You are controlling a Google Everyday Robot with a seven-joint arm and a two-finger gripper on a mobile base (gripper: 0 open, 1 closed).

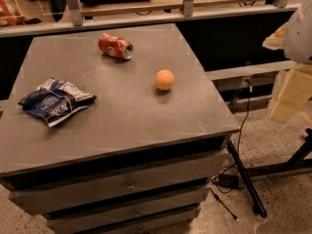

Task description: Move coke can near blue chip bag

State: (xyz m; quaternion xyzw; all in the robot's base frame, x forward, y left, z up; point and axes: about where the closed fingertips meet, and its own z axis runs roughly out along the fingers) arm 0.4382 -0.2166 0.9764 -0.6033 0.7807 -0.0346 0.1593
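The coke can lies on its side at the far middle of the grey table top, with its silver top facing right. The blue chip bag lies flat and wrinkled at the left of the table, well apart from the can. My gripper is at the right edge of the view, beyond the table's right side and above the floor, far from both the can and the bag. It holds nothing that I can see.
An orange ball sits on the table to the right of centre, between the can and the front edge. The table is a cabinet with drawers. A black stand leg and cables lie on the floor to the right. A rail and shelf run behind the table.
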